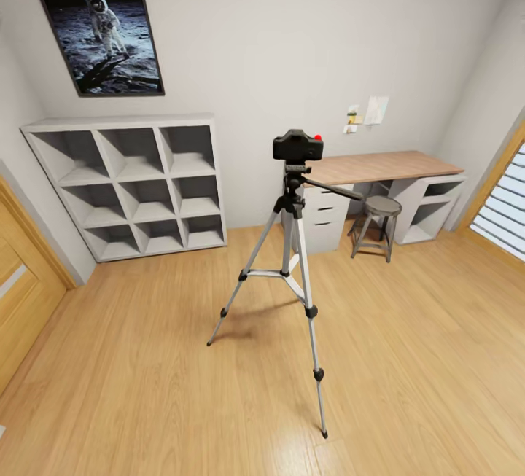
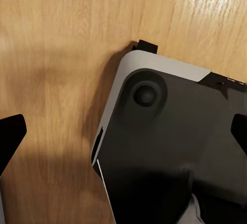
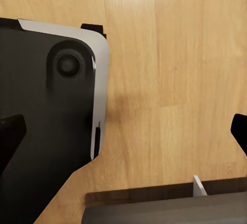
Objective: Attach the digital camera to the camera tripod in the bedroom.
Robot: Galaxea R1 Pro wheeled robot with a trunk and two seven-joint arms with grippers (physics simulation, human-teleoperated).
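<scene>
The camera tripod (image 1: 292,243) stands upright on the light wood floor in the middle of the bedroom, its silver legs spread. The digital camera (image 1: 297,146), black with a red dot on top, sits on the tripod's black head. The thin pan handle (image 1: 335,190) points right toward the desk. In the left wrist view my left gripper (image 2: 123,136) is open over the floor and my own base, with nothing between its fingers (image 2: 11,131). In the right wrist view my right gripper (image 3: 123,134) is open too, its fingertips (image 3: 10,136) far apart and empty.
White cube shelving (image 1: 138,184) lines the back wall under an astronaut picture (image 1: 102,38). A wood-topped desk (image 1: 379,166) with a round stool (image 1: 380,208) stands at back right. A wooden door (image 1: 22,279) is at left, a shuttered window (image 1: 503,206) at right. My dark base (image 2: 170,147) is below both wrists.
</scene>
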